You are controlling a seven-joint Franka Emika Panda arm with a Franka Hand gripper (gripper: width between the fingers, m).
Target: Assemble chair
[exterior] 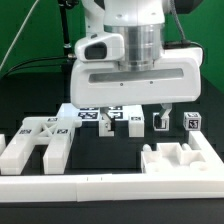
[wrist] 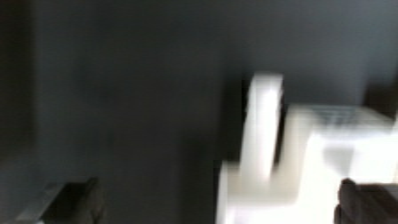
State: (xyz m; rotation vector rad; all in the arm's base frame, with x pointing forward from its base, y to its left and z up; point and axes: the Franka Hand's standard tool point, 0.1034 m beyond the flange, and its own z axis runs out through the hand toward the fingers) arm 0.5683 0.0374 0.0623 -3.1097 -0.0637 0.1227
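Below the arm's white body, at the centre of the exterior view, the fingers (wrist: pixel 68 200) hover wide apart and empty over the table (exterior: pixel 120 150). The chair parts lie loose around them. A row of tagged slabs (exterior: pixel 100 117) sits toward nine o'clock, and a small block (exterior: pixel 158 123) and an end block (exterior: pixel 191 122) sit toward three o'clock. A broad pronged slab (exterior: pixel 40 142) lies at eight o'clock and a notched block (exterior: pixel 178 160) at five o'clock, with the plain border rail (exterior: pixel 60 186) at seven.

The wrist view is smeared. It shows a white part (wrist: pixel 294 140) near the fingers, but I cannot tell which one.

The pieces look like rigid, light, smooth plastic, so probably slippery. I would pinch the small block across its flat parallel sides, low and centred, clear of its neighbours.
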